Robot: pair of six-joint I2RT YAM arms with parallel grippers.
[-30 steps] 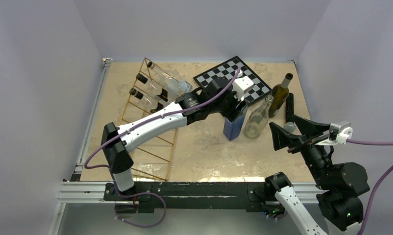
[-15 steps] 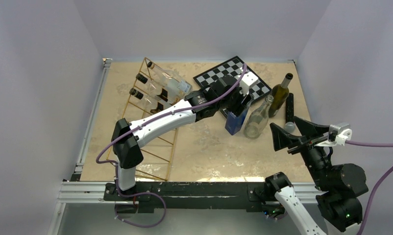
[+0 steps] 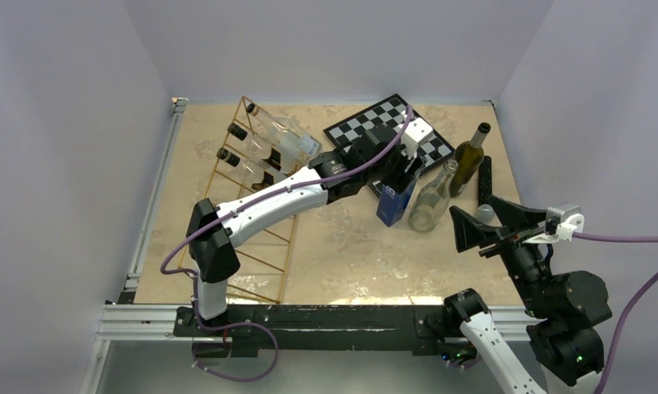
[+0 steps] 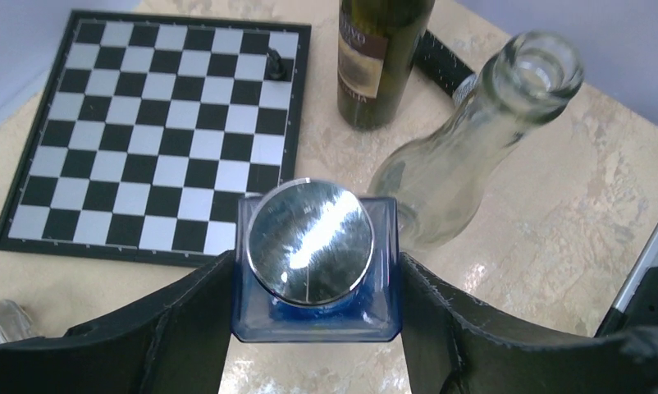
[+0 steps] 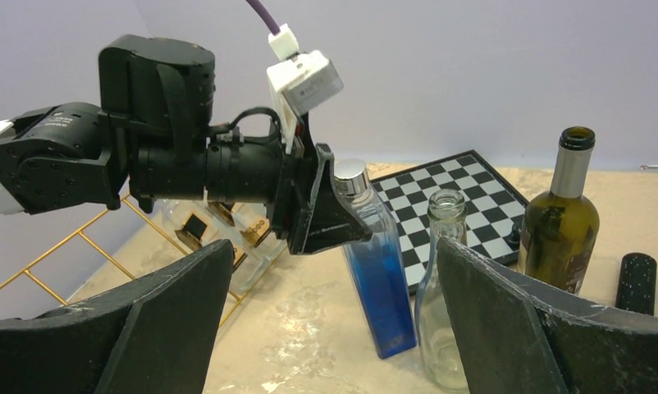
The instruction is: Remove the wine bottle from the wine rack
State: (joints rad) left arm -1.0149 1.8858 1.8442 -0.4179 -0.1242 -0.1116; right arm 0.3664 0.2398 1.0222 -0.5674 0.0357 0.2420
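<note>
A blue wine bottle (image 3: 394,205) with a silver cap (image 4: 310,243) leans slightly, its base down at the table, right of the gold wire wine rack (image 3: 252,240). My left gripper (image 3: 402,177) is partly open around its shoulder, both fingers pressed flat against its sides in the left wrist view. The rack holds several clear bottles with dark caps (image 3: 270,148). My right gripper (image 3: 484,220) hangs open at the right, apart from everything. In its wrist view the blue wine bottle (image 5: 381,283) and the left gripper (image 5: 324,215) show between its fingers.
A clear empty bottle (image 3: 432,199) stands touching close to the blue one on its right. A dark green bottle (image 3: 471,154) and a black cylinder (image 3: 484,177) lie further right. A chessboard (image 3: 367,125) with one dark piece (image 4: 275,64) lies at the back.
The left arm has stretched further out and carried the blue bottle a little back and right, tilting it. In the last half second it hardly moved. The right gripper stays open.
</note>
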